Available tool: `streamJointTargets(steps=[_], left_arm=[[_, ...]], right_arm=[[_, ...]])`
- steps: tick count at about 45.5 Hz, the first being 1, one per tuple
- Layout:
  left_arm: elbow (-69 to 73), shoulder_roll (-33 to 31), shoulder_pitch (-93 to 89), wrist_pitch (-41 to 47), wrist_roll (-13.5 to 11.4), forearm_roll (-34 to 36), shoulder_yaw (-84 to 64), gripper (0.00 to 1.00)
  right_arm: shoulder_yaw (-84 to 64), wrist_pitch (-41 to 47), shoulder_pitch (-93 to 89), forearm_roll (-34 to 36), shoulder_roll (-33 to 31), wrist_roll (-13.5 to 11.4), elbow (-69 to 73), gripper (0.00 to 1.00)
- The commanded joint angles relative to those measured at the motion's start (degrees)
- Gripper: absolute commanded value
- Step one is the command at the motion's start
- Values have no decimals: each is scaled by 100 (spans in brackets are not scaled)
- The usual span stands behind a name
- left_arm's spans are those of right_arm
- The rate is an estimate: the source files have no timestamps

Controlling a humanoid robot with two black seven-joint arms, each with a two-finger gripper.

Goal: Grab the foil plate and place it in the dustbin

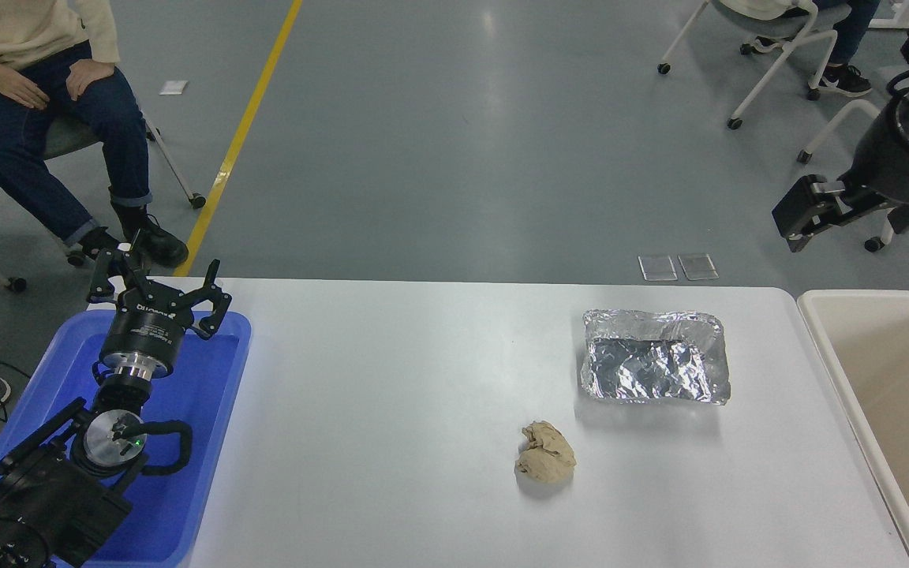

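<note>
The foil plate (654, 356), a shallow crinkled silver tray, lies flat on the white table (391, 394) at the right of its middle. The dustbin (888, 371), a large cream-beige tub, stands at the table's right end, partly cut off by the picture's edge. My right gripper (791, 222) hangs in the air beyond the table's far right corner, well above and behind the foil plate, open and empty. My left gripper (156, 293) is parked at the lower left over the blue tray, open and empty.
A crumpled beige paper ball (546, 461) lies in front of the foil plate, to its left. A bright blue tray (214, 410) sits at the table's left end. One person (44, 95) sits at the far left, and another sits on a wheeled chair (778, 47) at the far right.
</note>
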Motion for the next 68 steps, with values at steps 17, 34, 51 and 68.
streamJointTargets(steps=[17,34,51,68], left_arm=[[1,2,-9,-23,9,0,-3,100],[1,2,-9,-23,0,0,-3,100],[1,2,0,-23,0,0,-3,100],[-8,2,0,-23,0,0,-3,100]], right_arm=[[1,0,-52,0,7,8,-18,100],[10,0,-79,0,7,0,-9,100],[10,0,-210,0,-54,0,-18,100],[203,0,-456,0,-45,8,-44,100]])
